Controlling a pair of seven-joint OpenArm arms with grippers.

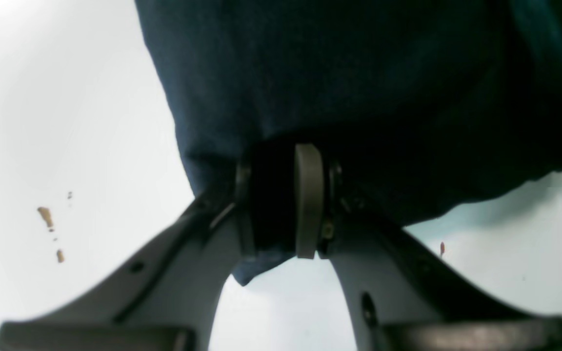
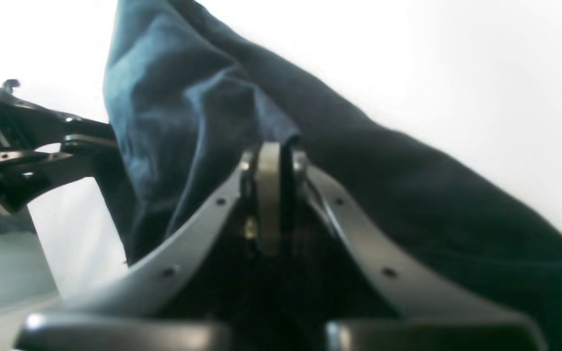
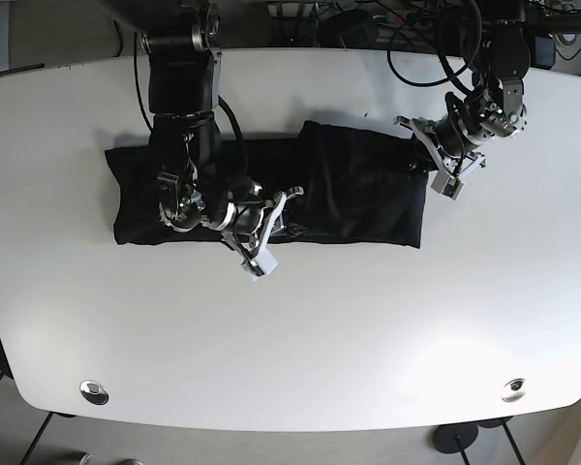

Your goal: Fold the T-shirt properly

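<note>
The dark navy T-shirt (image 3: 358, 194) lies as a long band across the white table (image 3: 300, 329), its right part doubled over into a thicker panel. My left gripper (image 3: 418, 153) is at the band's upper right corner. In the left wrist view it (image 1: 288, 168) is part open at the edge of the T-shirt (image 1: 334, 73), and a small flap hangs below the fingers. My right gripper (image 3: 292, 205) sits at the panel's left edge near the front hem. Seen from the right wrist, it (image 2: 273, 156) is shut on a raised fold of the T-shirt (image 2: 173, 97).
Brown specks (image 1: 46, 217) mark the tabletop beside the cloth in the left wrist view. A black arm structure (image 2: 22, 156) shows at the left of the right wrist view. Cables and arm bases (image 3: 407, 29) crowd the table's far edge. Metal discs (image 3: 94, 391) sit near the front corners.
</note>
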